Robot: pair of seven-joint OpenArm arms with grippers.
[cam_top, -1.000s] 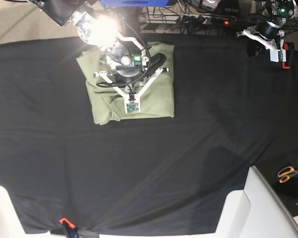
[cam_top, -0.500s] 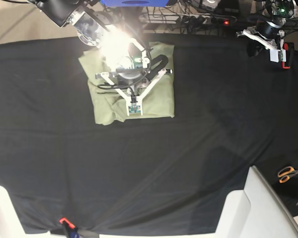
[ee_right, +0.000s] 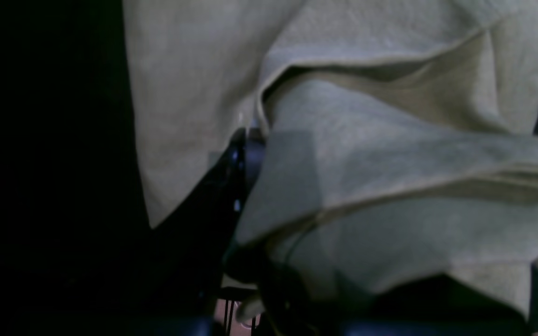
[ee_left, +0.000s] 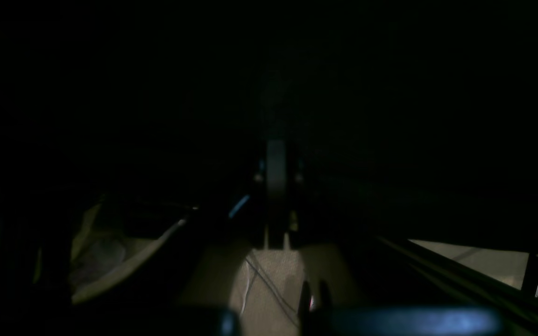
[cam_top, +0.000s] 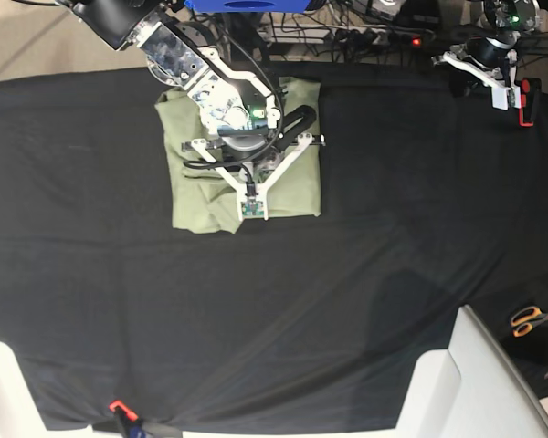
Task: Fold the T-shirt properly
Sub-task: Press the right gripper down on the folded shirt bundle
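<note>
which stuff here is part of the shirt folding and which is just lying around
Part of the job:
- T-shirt, lying folded on the black cloth
- right gripper, over the shirt
- left gripper, parked at the far corner

Just lying about:
- scissors, orange handles, at the table's edge
- red clip at the near edge
- white panels at the near corners

My right arm reaches in from the far left corner, wrist turned downward. Right gripper (cam_top: 251, 187) hangs low with its white frame splayed; in the right wrist view one dark finger (ee_right: 243, 161) shows, cloth draped over the rest, so I cannot read the jaw state. My left arm is parked at the far right edge. Left gripper (cam_top: 500, 89) is too dark in its wrist view to judge.
</note>
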